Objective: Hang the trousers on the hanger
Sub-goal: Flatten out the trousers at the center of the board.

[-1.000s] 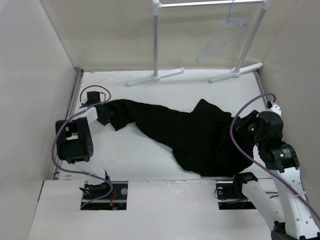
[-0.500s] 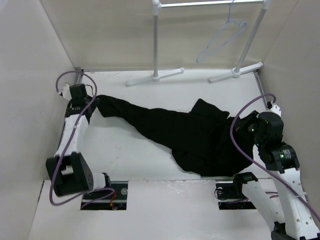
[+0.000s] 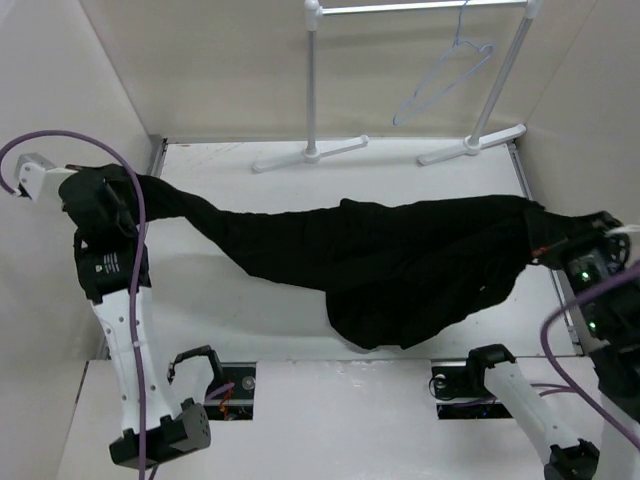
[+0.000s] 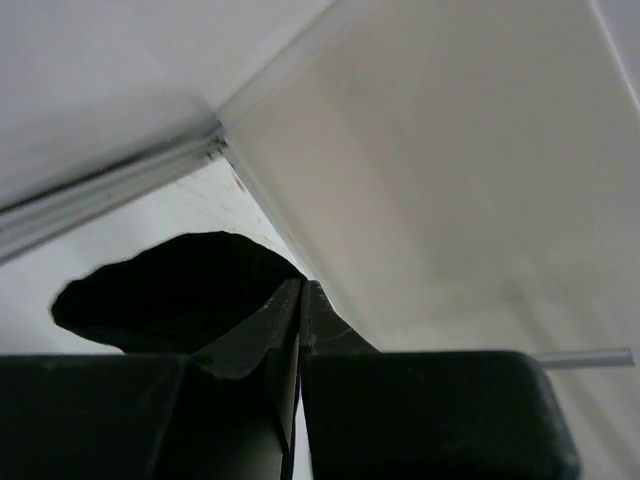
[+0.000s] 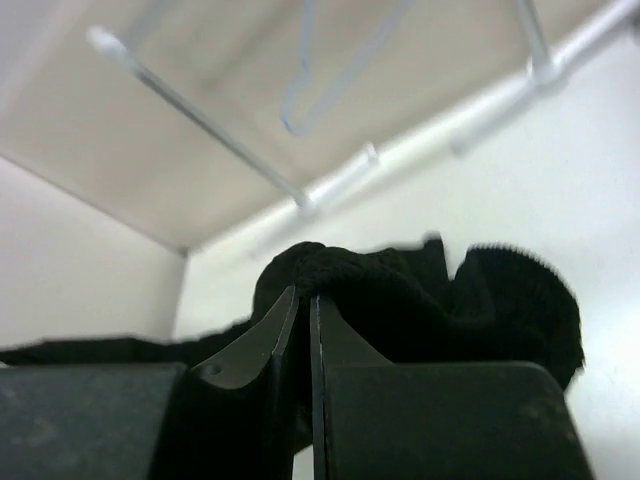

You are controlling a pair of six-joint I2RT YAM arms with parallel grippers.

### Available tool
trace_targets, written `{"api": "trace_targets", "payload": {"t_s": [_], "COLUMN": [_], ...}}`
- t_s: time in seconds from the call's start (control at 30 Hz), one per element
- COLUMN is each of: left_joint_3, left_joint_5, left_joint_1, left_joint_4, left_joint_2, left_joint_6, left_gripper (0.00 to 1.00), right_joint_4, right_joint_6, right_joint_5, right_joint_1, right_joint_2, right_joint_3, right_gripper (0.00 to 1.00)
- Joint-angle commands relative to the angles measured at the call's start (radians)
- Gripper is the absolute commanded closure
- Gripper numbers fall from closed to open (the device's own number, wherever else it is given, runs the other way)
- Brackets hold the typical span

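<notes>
The black trousers (image 3: 390,262) hang stretched across the table between my two grippers, lifted at both ends and sagging in the middle. My left gripper (image 3: 118,190) is shut on the leg end at the far left; the left wrist view shows its jaws (image 4: 300,290) pinched on black cloth (image 4: 170,290). My right gripper (image 3: 560,238) is shut on the waist end at the far right; the right wrist view shows cloth (image 5: 420,290) bunched over its closed tips (image 5: 303,295). The pale blue hanger (image 3: 442,80) hangs from the white rail at the back right, also in the right wrist view (image 5: 325,75).
The white rail stand (image 3: 312,90) stands at the back with two poles and flat feet (image 3: 310,155). White walls close in the table on the left, right and back. Both arm bases (image 3: 470,385) sit at the near edge.
Both arms have risen and pulled apart, left to the far left and right to the far right. The trousers went from lying spread out across the table to a stretched, lifted span.
</notes>
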Motion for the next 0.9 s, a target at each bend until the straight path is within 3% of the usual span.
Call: {"api": "trace_targets", "payload": {"t_s": [0.0,0.23,0.37,0.47,0.7,0.77,0.87], "left_joint_3": [-0.072,-0.358,-0.383,-0.305,0.175,0.158,-0.079], "left_joint_5": [-0.158,-0.202,-0.084,0.033,0.100,0.088,0.030], "left_joint_1": [0.009,0.001,0.058,0.081,-0.060,-0.052,0.036], "left_joint_4": [0.066,0.146,0.122,0.130,0.108,0.126,0.127], "left_joint_2": [-0.020,0.150,0.250,0.298,0.350,0.293,0.192], "left_joint_6": [0.150,0.161,0.013,-0.073,-0.111,-0.106,-0.101], "left_gripper": [0.98,0.98,1.00,1.00,1.00,0.99,0.97], "right_joint_4": [0.000,0.070,0.093,0.104,0.130,0.120,0.072], "right_joint_6": [-0.062,-0.050,-0.032,-0.010,0.020,0.030,0.063], "right_joint_5": [0.143,0.234,0.182,0.138,0.065,0.073,0.053], "right_joint_1": [0.015,-0.018,-0.085,-0.094,-0.091,-0.088,-0.094], "right_joint_2": [0.011,0.066,0.051,0.069,0.137,0.096,-0.001], "right_joint_3": [0.043,-0.178,-0.288,-0.276,-0.059,-0.061,-0.193], "right_gripper": [0.97,0.98,0.99,0.99,0.99,0.99,0.99]}}
